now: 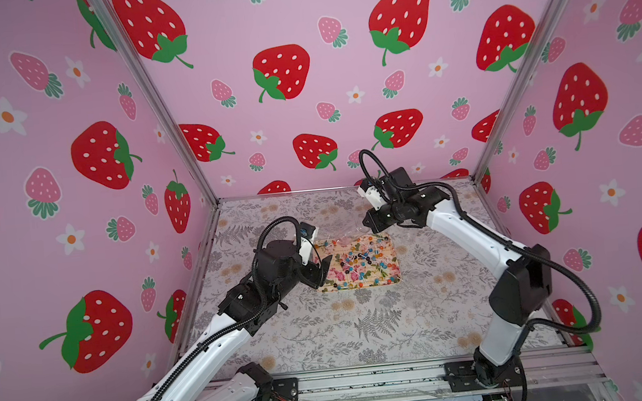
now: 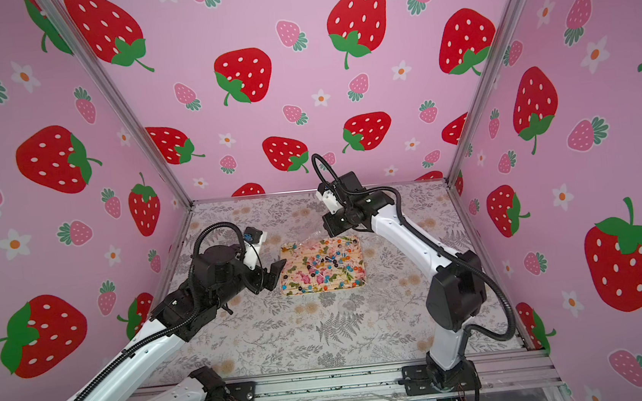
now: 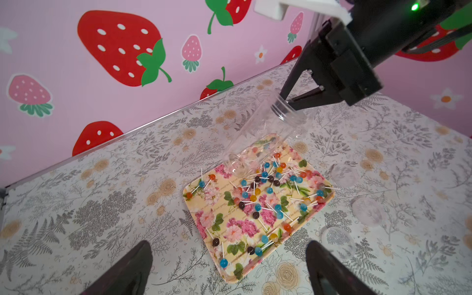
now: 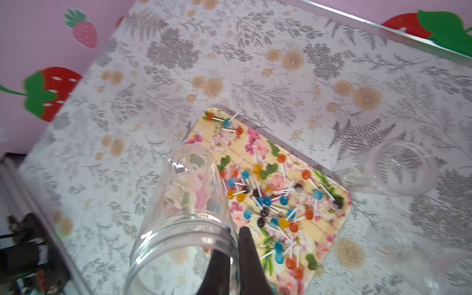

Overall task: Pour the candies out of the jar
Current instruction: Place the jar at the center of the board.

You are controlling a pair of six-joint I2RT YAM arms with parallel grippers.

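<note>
Table [image 1: 322, 328] w/ floral cloth. Tray [image 3: 201, 224] near ctr. Clear jar [image 3: 258, 132] empty, tilted, base at tray's far edge. R gripper [image 4: 235, 245] clenched on jar rim. L gripper [image 3: 228, 246] jaws wide, nothing held, by tray's left edge. Candies [image 3: 265, 190] scattered across tray.

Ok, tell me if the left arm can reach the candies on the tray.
Probably yes: the left gripper stands open beside the tray, with nothing between it and the candies.

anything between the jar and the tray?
Nothing visible. The right claw pinches the clear jar by its rim, tilted over the floral tray's edge; the lollipops lie on it. The left claw stands open beside the tray.
</note>
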